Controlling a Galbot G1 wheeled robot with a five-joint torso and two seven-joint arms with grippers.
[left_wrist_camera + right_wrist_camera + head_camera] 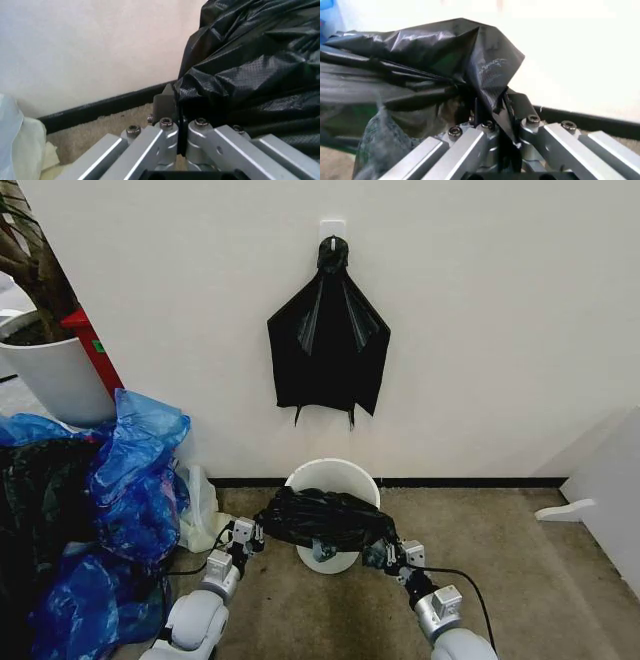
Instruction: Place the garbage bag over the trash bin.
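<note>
The garbage bag (325, 518) was held stretched between the two grippers, draped across the front rim of the trash bin (333, 477) on the carpeted floor by the wall. The left gripper (256, 532) was clamped on its left edge, the right gripper (378, 555) on its right. The back rim was uncovered, so the task was judged partly done: the bag remained to be opened and pulled over the rim.

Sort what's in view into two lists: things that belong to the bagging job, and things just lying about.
Job:
- garbage bag, stretched across the bin's front
- trash bin
- left gripper and right gripper, each shut on a bag end

Lying about:
- black bunch hanging on the wall
- blue bags
- planter pot
</note>
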